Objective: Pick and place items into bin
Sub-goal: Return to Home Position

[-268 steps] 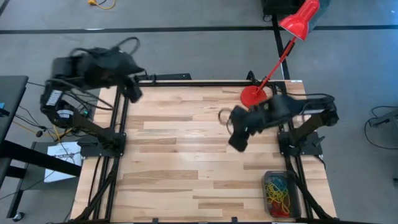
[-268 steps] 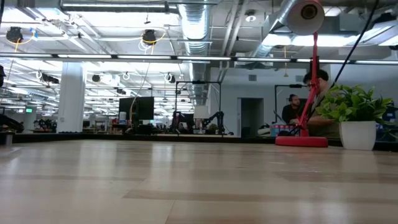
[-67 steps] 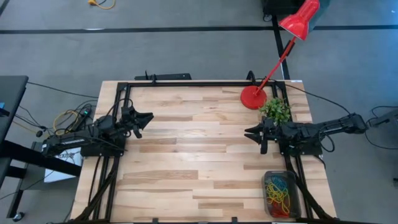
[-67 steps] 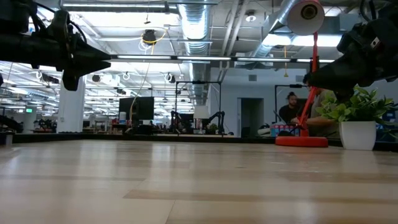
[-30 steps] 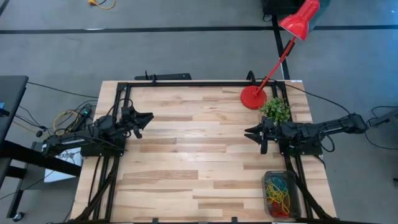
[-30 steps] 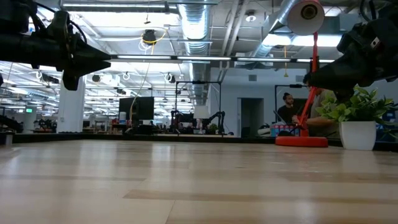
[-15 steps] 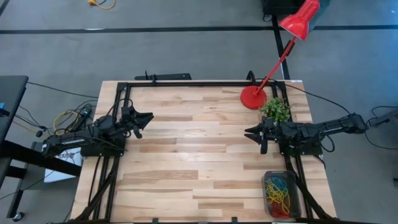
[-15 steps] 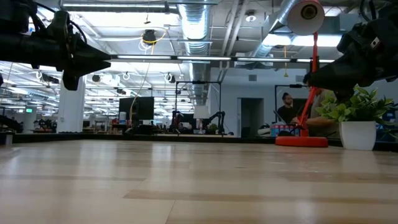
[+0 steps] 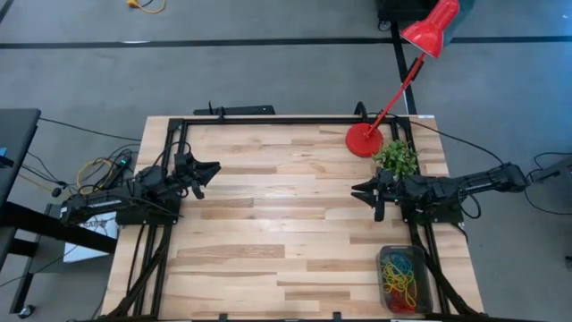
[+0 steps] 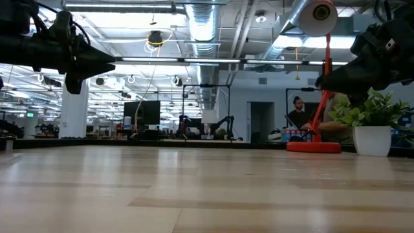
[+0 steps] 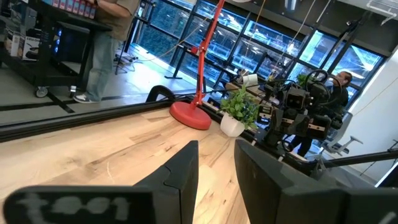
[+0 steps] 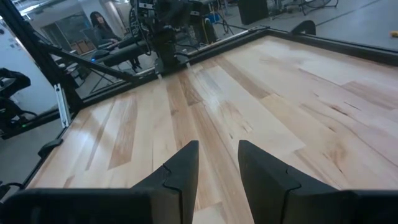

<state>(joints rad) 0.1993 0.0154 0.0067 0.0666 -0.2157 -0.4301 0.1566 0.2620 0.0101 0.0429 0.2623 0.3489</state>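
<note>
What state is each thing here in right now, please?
Left gripper: jaws open, empty, above table's left edge.
Right gripper: jaws open, empty, above table's right edge.
Bin: upright, partly filled.
Rubber bands: heaped inside the bin.
Lamp: standing on its base.
Potted plant: upright.

Your left arm (image 9: 121, 202) lies folded at 9 o'clock with its left hand (image 9: 204, 172) pointing toward 3 o'clock, your right arm (image 9: 451, 189) lies folded at 3 o'clock with its right hand (image 9: 364, 193) pointing toward 9 o'clock, and both hands' fingers are slightly parted.
</note>
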